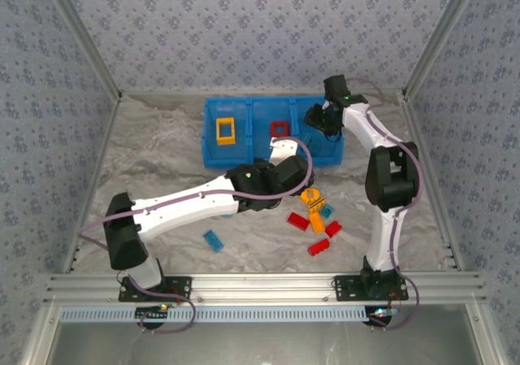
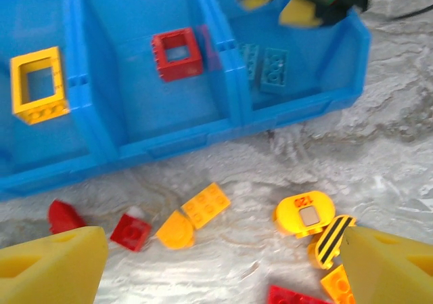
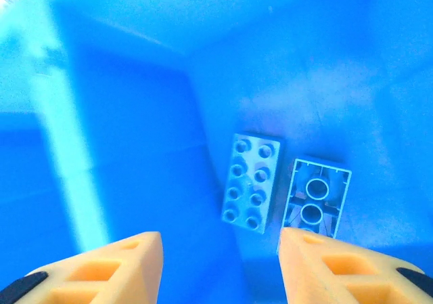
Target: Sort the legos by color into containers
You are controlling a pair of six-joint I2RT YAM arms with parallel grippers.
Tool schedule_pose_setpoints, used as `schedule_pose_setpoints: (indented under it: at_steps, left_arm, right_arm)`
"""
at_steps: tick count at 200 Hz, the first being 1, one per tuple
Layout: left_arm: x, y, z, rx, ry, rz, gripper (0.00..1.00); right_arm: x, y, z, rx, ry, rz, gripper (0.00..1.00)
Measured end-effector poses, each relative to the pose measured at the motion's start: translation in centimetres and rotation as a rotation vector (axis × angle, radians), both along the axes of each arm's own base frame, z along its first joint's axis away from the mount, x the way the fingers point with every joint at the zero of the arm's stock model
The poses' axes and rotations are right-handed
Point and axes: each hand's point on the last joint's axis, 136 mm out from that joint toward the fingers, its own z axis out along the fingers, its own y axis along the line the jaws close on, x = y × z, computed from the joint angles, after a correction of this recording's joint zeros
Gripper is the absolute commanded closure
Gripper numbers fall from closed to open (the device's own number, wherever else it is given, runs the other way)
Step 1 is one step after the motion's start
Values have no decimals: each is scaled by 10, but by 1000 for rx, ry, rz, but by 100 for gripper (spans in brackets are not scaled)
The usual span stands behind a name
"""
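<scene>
Since each colour gets its own compartment of the bin [image 2: 169, 141], we find the yellow frame [image 2: 38, 85] on the left, the red frame [image 2: 177, 53] in the middle and two blue bricks [image 3: 252, 182] on the right. Our left gripper [image 2: 220, 270] hangs with fingers apart and empty over the loose legos [image 2: 205, 206] on the table [image 1: 162, 137], near the bin, likely choosing one. Our right gripper [image 3: 220, 263], likewise spread and empty, hovers over the right compartment, where blue belongs.
</scene>
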Motion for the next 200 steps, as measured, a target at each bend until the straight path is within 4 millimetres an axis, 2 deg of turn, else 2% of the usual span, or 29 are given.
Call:
schedule_pose_setpoints:
  at_steps: [24,53,73,93,105,120,136,153,169,180,200]
  left_arm:
    - [-8,26,5,1,10,37,12]
    - [-16,61,14,-21,21,83,14]
    - [-18,87,18,-45,38,123,17]
    - [-14,114,15,-82,81,177,21]
    - [-10,128,6,-98,130,212,23]
    - [-2,144,-16,-114,217,265,26]
    - [6,157,-45,-111,315,318,29]
    - [18,159,-75,-112,394,355,34]
    - [28,152,-102,-122,458,371,38]
    - [37,145,-118,-127,486,377,39]
    - [49,137,-143,-116,516,395,41]
  right_arm:
    - [-10,-6,64,-7,-139,-11,50]
    - [-46,-7,136,-25,-319,2,48]
    - [-80,0,166,-27,-418,43,48]
    - [-119,14,178,-31,-490,117,46]
    - [-147,31,176,-32,-516,192,46]
    - [-187,58,164,-25,-535,312,46]
    - [-234,84,139,-13,-536,452,45]
    - [-276,101,105,-10,-515,568,44]
    - [-302,109,75,-21,-491,634,44]
    - [-313,113,59,-38,-473,659,44]
    - [-325,120,43,-56,-464,679,43]
